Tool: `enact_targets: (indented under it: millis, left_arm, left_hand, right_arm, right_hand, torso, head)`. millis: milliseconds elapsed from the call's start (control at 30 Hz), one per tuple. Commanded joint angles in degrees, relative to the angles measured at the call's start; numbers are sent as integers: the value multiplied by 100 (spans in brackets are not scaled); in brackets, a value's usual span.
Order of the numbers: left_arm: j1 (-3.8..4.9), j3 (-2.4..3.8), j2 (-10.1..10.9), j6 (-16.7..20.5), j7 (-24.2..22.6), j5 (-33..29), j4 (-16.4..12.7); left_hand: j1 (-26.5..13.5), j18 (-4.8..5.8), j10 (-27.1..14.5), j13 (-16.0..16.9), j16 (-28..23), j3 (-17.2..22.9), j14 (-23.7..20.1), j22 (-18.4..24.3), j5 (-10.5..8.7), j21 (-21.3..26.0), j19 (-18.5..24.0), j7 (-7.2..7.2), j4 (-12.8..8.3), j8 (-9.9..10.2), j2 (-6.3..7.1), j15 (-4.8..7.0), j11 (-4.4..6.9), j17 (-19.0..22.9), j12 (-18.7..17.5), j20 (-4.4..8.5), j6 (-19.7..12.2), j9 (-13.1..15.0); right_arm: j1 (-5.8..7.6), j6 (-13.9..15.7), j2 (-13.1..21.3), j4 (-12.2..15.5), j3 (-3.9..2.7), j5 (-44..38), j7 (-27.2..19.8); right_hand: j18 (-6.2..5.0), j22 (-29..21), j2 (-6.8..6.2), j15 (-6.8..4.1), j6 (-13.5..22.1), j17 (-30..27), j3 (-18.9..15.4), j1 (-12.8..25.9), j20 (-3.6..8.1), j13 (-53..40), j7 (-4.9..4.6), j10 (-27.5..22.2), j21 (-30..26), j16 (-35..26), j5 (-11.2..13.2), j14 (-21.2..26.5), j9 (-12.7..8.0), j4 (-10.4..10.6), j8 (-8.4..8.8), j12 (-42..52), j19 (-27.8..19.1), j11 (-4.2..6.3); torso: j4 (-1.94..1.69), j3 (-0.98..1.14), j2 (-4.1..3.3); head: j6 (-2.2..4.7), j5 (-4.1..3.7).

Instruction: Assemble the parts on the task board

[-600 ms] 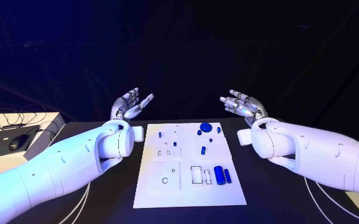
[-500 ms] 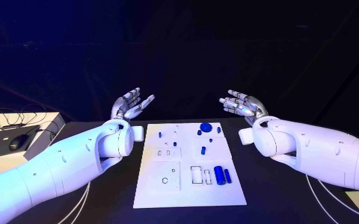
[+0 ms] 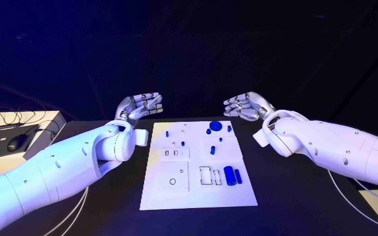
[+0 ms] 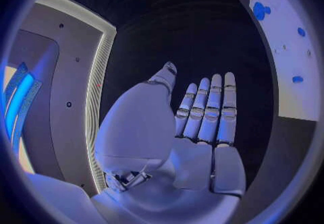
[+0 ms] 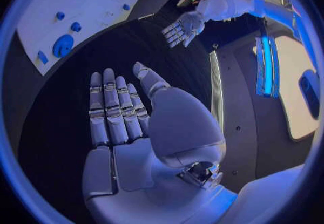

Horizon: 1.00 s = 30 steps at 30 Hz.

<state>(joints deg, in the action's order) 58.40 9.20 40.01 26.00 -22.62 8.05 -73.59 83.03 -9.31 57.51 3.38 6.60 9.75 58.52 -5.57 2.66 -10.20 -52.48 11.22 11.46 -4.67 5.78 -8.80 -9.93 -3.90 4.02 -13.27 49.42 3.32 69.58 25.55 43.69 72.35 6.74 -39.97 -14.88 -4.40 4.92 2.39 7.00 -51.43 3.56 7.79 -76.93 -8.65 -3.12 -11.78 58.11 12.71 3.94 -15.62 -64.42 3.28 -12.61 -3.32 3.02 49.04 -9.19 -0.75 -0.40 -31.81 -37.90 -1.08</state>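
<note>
Both hands have moved and turned inward since earlier: left hand (image 3: pixel 139 105) and right hand (image 3: pixel 246 106), released, are held beyond the task board (image 3: pixel 199 200), whose parts (image 3: pixel 229 175) lie nearer the right hand.

The scene is dim, with deep blue-violet darkness behind both hands. Light falls from above and in front, so the task board (image 3: pixel 199 165) between the arms is the brightest surface, and its blue parts (image 3: pixel 229 175) stand out crisply. Soft highlights sit on the left hand (image 3: pixel 138 106) and right hand (image 3: pixel 246 106). Both wrist views bow straight edges strongly toward the circle's rim, where the detail blurs and darkens.
</note>
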Motion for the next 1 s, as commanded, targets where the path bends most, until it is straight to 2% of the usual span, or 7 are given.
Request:
enact_targets:
  millis: [33,233,433,533,567,600,1000]
  left_arm:
    - [-11,2,66,-621,16,438,-132]
    - [-38,1,292,-857,-23,616,-488]
    - [-46,3,579,-1363,-38,596,-895]
    - [-47,5,683,-1543,-28,533,-1069]
    - [-47,5,715,-1610,-23,517,-1128]
    - [-47,6,743,-1671,-19,505,-1182]
    - [-47,12,932,-1490,262,762,-1516]
  left_hand:
    - [49,-92,467,-13,-17,5,424,-23,13,-130,-324,-2,-187,48,-131,130,115,9,-49,104,402,5]
    - [43,-47,623,-2,-132,12,968,-8,12,-221,-636,-29,-376,118,-204,274,180,-43,-64,276,597,15]
    - [248,-111,795,-2,384,-12,1965,-282,16,-803,-1431,-53,-699,111,-124,610,289,-336,-66,659,728,22]
    - [226,20,805,-3,576,-65,2023,-440,18,-1048,-1457,-65,-808,114,-142,656,304,-484,-67,832,741,21]
    - [131,423,797,-2,1044,-188,1756,-906,72,-1699,-1186,-28,-1086,107,-234,665,277,-903,-62,1198,742,23]
    - [116,490,786,-5,1100,-198,1626,-979,24,-1767,-972,-64,-1143,121,-256,676,300,-974,-73,1255,704,17]
    - [-41,287,901,-2,1627,-197,1783,-1467,17,-2518,-980,-158,-1237,106,-114,758,372,-1296,-67,1243,862,28]
  right_arm:
    - [0,436,-17,5,-7,-1777,221]
    - [3,400,-57,14,-27,-2523,359]
    - [42,-199,-204,-93,-77,-3416,1109]
    - [55,-245,-275,-157,-91,-3646,1351]
    - [61,-235,-299,-180,-98,-3690,1452]
    - [70,-219,-323,-204,-104,-3713,1548]
    - [149,-177,-702,-665,-132,-3966,1955]
  right_hand:
    - [61,129,-60,-314,-958,42,490,-93,404,-21,140,817,380,12,187,-982,38,-337,-35,38,646,221]
    - [-56,565,-165,-706,-1181,342,292,-109,861,-29,259,1195,1209,503,201,-2177,53,-295,-41,46,1510,412]
    - [-155,1199,-373,-964,-1284,1779,-88,169,1191,-22,396,1460,2233,3276,-241,-2193,66,-73,-35,-2,2240,578]
    - [-191,1543,-350,-955,-1265,2545,-18,203,1233,-46,409,1511,2652,4406,-282,-2090,67,-34,-47,58,2359,554]
    - [-217,1608,-373,-945,-1238,2684,8,192,1227,-38,386,1493,2706,4528,-292,-1971,63,-46,-36,32,2334,583]
    - [-272,1738,-375,-923,-1204,3066,57,208,1204,-44,381,1522,2815,4875,-331,-1829,65,-12,-35,10,2347,597]
    - [-331,4934,-668,-815,-1032,5155,283,582,1100,-78,332,1418,5285,6403,-915,-1775,61,388,-34,44,3390,540]
  torso:
    - [-49,-20,-88]
    - [-107,-63,-223]
    - [-170,-92,-349]
    - [-219,-116,-394]
    - [-239,-122,-407]
    - [-253,-128,-416]
    - [-360,-175,-549]
  head:
    - [-5,-24]
    - [7,-108]
    - [5,-164]
    - [3,-184]
    - [1,-184]
    - [1,-186]
    - [66,-307]
